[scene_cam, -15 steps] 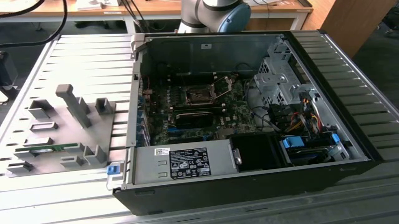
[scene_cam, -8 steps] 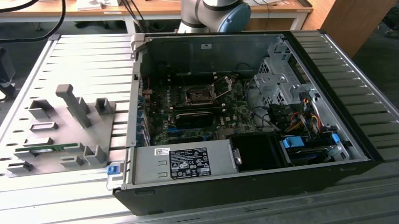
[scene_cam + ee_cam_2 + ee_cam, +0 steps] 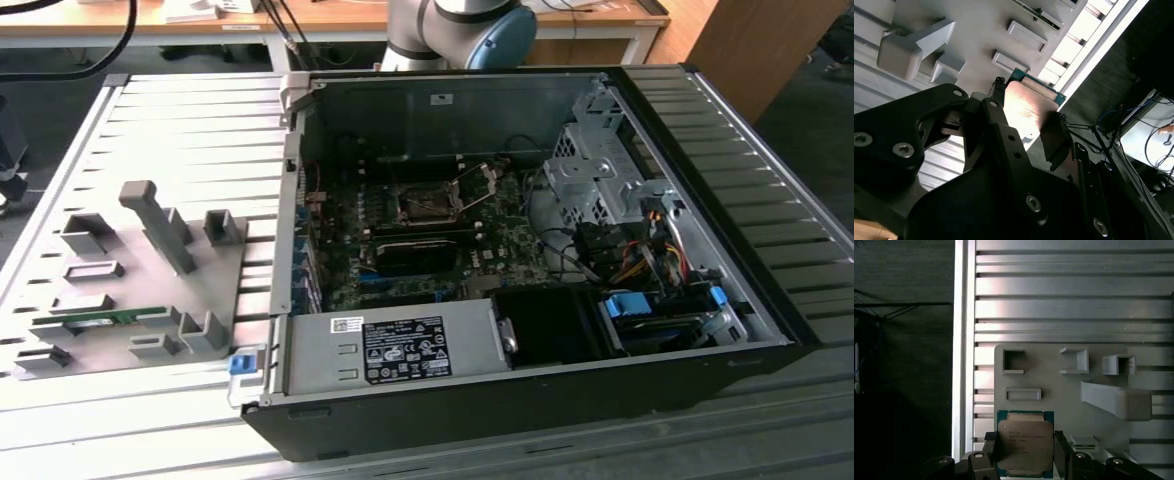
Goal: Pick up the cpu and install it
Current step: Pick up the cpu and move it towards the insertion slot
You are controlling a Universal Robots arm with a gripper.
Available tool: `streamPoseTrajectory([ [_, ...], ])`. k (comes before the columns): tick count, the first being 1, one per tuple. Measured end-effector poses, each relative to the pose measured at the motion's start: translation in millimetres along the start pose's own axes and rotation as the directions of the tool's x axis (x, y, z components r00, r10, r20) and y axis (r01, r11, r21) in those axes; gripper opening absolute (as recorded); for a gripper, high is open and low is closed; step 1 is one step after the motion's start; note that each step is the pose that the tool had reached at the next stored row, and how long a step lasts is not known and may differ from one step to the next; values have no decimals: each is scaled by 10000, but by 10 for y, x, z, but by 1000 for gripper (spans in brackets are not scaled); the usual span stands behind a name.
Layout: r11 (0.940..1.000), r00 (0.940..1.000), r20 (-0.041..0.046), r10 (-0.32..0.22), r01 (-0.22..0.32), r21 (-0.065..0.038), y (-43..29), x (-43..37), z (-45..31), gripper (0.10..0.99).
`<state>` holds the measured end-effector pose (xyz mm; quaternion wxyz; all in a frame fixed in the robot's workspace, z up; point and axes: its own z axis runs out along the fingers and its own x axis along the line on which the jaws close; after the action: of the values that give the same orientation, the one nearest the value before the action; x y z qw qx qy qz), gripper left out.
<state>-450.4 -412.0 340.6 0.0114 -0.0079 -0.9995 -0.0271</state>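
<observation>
Right up close in the first wrist view, the pincer (image 3: 1026,456) is clamped on the cpu (image 3: 1024,442). One dark finger (image 3: 1061,452) presses against each of two opposite edges, and the silver top faces the camera. The chip is slightly oblong, and its long axis runs up and down in that view. Its free edges run across the gap between the fingers, and its thin green rim shows past the metal lid. It looks level in the grip, though the second wrist view sees it at too steep an angle to confirm this.

Beyond the chip and well apart from it lies the grey fixture plate (image 3: 1054,390), so the cpu hangs clear in the air. The plate rests on the ribbed tabletop (image 3: 1069,305), with dark floor (image 3: 904,365) past its edge.

In the exterior view, the open computer case (image 3: 747,260) stands just beside the plate, on the exterior view's right. The motherboard socket (image 3: 430,205) sits deep inside it, and its metal frame appears tipped up.
</observation>
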Motion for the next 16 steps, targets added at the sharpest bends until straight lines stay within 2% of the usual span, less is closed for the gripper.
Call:
streamPoseTrajectory([
  [16, 10000, 10000, 0, 4, -4, 0, 8, 3, -120, 537],
])
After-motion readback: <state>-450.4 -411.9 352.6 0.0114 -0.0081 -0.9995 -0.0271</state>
